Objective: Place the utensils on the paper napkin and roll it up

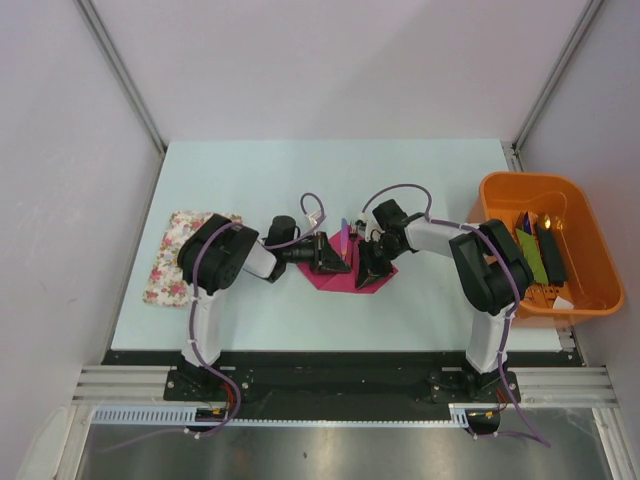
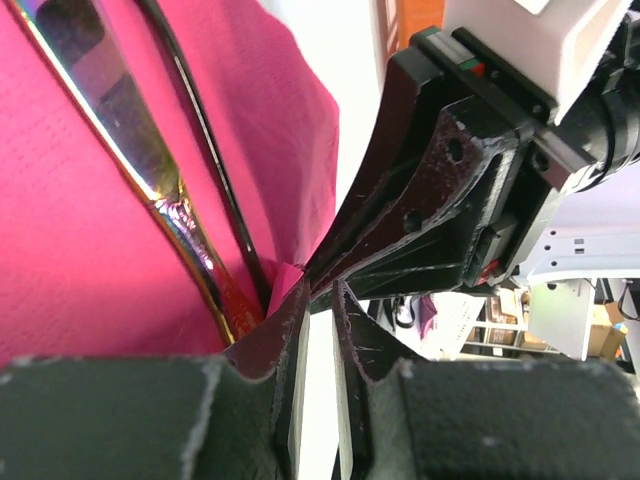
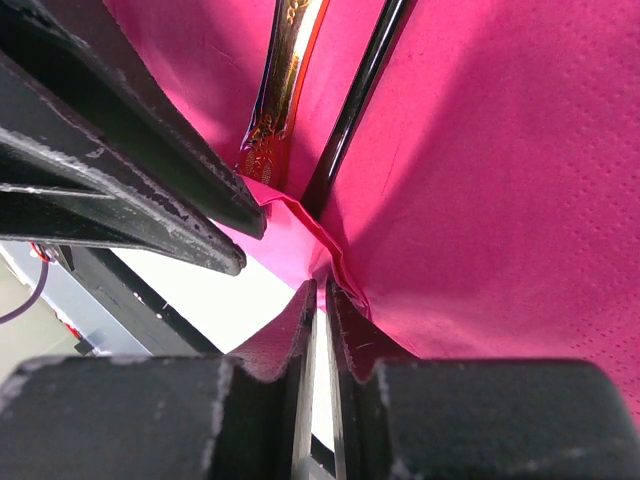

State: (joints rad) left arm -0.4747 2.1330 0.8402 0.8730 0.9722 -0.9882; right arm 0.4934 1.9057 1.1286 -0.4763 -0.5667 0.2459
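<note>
At the left edge of the desk [image 1: 300,170] lay a floral cloth mat [image 1: 178,258], flat and well apart from the work. Toward the middle, the left gripper [image 2: 318,292] reached in low from the left. Its two fingers were drawn nearly together, with only a thin slit between them, and stood empty just beside a raised corner of the paper napkin [image 1: 338,281]. That magenta sheet sat at the centre of the desk, pulled up into folds between the two arms. On it rested the utensils [image 1: 346,235]. In the wrist views a glossy piece [image 2: 130,150] with a gold and purple sheen and a thin black stick [image 2: 205,140] lay side by side along the napkin, both touching the paper and running toward the raised corner. Just beside the left one, almost tip to tip, the right gripper [image 3: 318,300] came in from the right. Its fingers were likewise pressed close and clamped on the folded napkin edge. At the far right edge sat an orange tub [image 1: 590,235] holding green and black items, well apart from the napkin.
</note>
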